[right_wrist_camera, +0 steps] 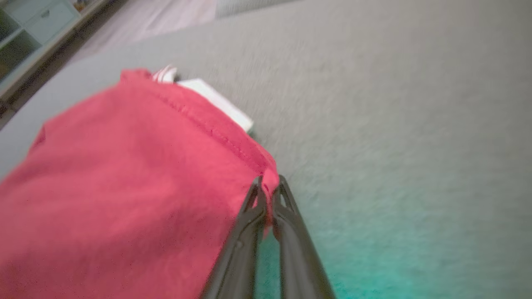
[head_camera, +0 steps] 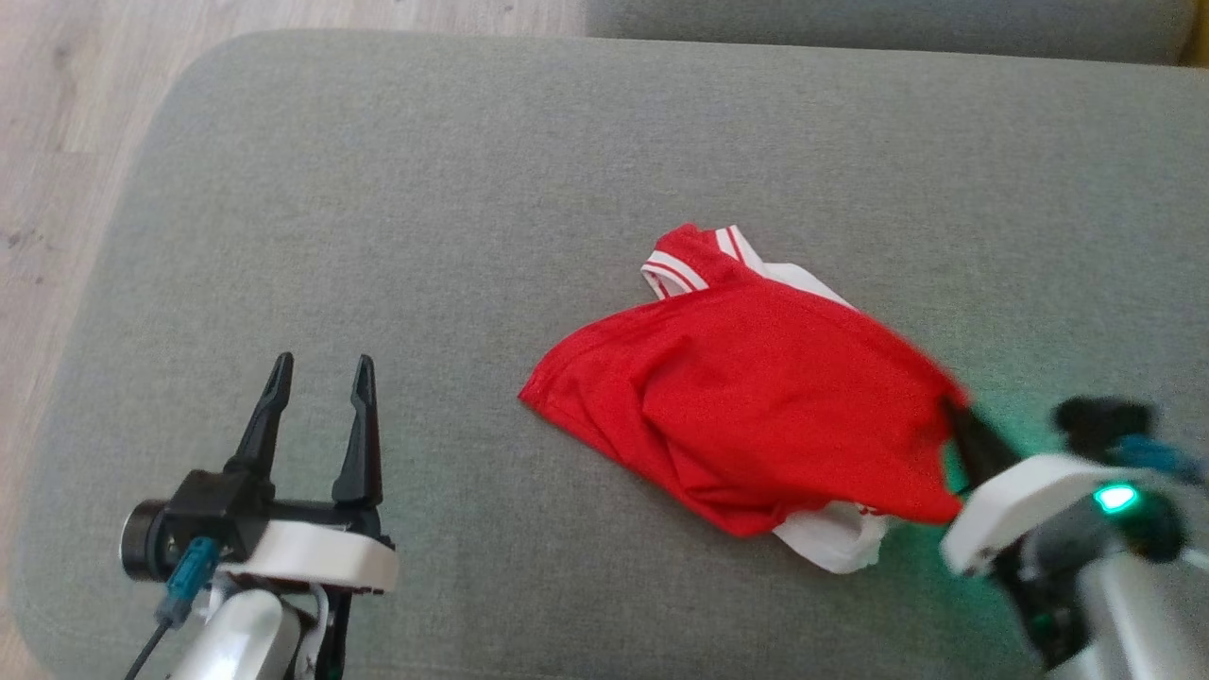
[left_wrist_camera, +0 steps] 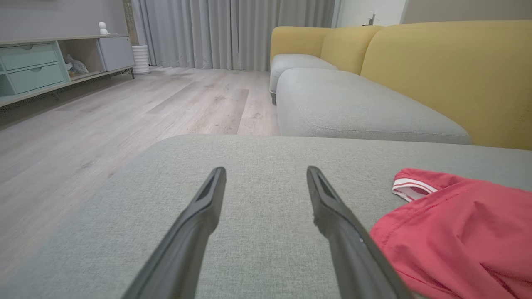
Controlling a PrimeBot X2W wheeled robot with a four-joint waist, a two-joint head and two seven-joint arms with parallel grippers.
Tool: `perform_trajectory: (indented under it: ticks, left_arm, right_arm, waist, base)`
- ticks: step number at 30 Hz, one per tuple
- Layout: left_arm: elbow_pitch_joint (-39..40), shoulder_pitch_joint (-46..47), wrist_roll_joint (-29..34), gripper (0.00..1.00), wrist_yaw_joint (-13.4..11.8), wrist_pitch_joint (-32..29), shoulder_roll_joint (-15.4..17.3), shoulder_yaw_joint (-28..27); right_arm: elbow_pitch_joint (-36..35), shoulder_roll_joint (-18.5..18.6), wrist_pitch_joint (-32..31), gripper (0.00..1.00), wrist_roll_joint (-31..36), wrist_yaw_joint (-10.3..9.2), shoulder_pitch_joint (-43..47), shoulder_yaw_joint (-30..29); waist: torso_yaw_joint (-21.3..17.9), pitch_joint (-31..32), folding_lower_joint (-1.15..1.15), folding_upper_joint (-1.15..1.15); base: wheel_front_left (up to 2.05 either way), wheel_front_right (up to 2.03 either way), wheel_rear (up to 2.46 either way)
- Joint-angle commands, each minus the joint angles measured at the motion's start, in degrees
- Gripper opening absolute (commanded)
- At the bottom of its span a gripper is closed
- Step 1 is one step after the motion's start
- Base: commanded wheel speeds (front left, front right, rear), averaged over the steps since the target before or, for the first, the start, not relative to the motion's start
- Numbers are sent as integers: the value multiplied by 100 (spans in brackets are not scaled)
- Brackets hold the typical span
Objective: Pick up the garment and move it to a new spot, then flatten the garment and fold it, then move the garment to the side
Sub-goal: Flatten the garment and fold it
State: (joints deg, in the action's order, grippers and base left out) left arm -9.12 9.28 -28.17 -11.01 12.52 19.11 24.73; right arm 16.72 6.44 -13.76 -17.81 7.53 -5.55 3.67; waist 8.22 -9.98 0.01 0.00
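Red garment [head_camera: 756, 397] is lying crumpled, its hem pinched between the clenched fingers of your right gripper [right_wrist_camera: 269, 182], while your left gripper [head_camera: 321, 364] is gaping empty beside it; you are just beginning the pick-up, everything else pending.

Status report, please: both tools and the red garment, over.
Right tool shut on red garment at its edge. Left tool open, apart from it. Garment crumpled on grey cushion. Nothing in the way.
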Motion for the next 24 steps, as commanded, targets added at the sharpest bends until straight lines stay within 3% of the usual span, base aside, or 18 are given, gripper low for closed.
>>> perform_trajectory:
  ticks: [1, 9, 13, 18, 24]
  left_arm:
    - [116, 269, 6, 100, 13, 73, 90, -184]
    - [122, 247, -22, 100, -2, 91, 95, -178]
    - [104, 247, -42, 100, 5, 92, 91, -161]
    - [91, 248, -61, 100, 8, 95, 95, -154]
    - [67, 289, -90, 100, 25, 89, 72, -111]
  right_arm:
    - [-444, 147, 123, 0, 7, -4, -158, -228]
    - [-1740, 283, -30, 0, 368, -4, -446, -1648]
    - [-2446, 122, -200, 0, 563, -4, -779, -1889]
    - [-3039, -182, -371, 0, 513, -4, -1039, -1242]
    - [-2929, -352, -181, 0, -602, -4, -1065, 1134]
  waist:
    - [-42, 25, -1, 0]
    - [-208, 101, -1, 0]
    - [-251, 151, -1, 0]
    - [-262, 186, -1, 0]
    - [-161, 172, -1, 0]
  base:
    - [0, 0, 0]
    - [0, 0, 0]
    - [0, 0, 0]
    - [0, 0, 0]
    - [0, 0, 0]
